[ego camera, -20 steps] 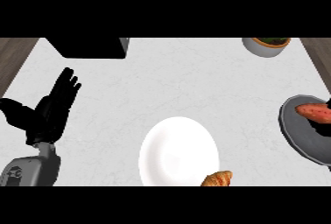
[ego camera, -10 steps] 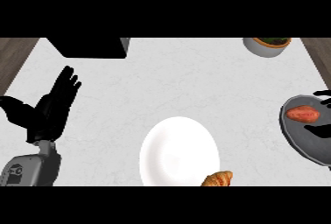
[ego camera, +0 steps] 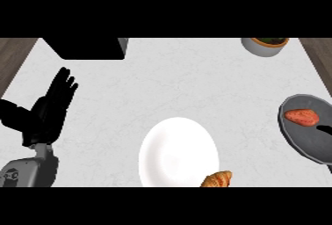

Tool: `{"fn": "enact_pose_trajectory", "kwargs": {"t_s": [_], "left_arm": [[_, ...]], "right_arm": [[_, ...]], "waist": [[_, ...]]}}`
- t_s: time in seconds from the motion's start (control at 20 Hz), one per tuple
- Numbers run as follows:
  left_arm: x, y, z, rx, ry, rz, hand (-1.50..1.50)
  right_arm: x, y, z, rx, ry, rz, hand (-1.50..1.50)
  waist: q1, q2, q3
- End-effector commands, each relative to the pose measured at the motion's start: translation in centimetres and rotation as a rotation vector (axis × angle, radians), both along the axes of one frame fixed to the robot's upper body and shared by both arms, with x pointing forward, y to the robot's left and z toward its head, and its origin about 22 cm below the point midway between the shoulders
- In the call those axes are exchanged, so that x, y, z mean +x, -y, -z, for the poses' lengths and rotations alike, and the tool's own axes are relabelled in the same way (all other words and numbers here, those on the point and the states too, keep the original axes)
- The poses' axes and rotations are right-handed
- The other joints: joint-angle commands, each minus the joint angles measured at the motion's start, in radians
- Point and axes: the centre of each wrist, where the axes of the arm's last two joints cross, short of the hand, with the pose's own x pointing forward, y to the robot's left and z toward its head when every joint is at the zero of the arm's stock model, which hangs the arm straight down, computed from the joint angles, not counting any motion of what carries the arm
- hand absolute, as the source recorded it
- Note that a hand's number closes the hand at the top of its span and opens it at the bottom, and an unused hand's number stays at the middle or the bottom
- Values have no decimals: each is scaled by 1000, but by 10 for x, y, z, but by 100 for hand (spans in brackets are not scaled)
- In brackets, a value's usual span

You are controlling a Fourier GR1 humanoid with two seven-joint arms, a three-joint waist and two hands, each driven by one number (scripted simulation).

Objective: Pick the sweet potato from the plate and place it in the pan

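- One sweet potato lies inside the pan, in its upper part, with nothing gripping it.
- Judging by that, the placing looks done; what is left seems to be only clearing the right arm away from the pan.
- Just below and right of the potato a small dark tip shows over the pan floor at the picture's edge; it may belong to the right robot hand, but too little shows to tell how its fingers stand.
- Left of the pan, the white plate holds no potato; a croissant overlaps its lower right rim.
- Far left of the pan, the left robot hand rests over the counter with fingers straight and up, thumb spread, holding nothing.
- Above the pan, at the counter's far edge, stands a grey pot with a plant in it; well left of that, a black box.
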Motion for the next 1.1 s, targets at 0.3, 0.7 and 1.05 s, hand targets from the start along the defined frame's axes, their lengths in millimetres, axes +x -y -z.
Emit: {"fn": "enact_pose_trajectory", "kwargs": {"t_s": [0.3, 0.7, 1.05], "left_arm": [[3, -17, -11, 18, -4, -5, 0], [-21, -6, 11, -2, -6, 11, 0], [-1, -13, -5, -17, -19, -19, 0]], "right_arm": [[-101, 92, -35, 370, 183, -18, -150], [-162, 115, -37, 472, 169, -108, -150], [-185, 118, -34, 433, 182, -92, -150]], "waist": [[-16, 1, 2], [-3, -3, 3], [-14, -2, 2]]}}
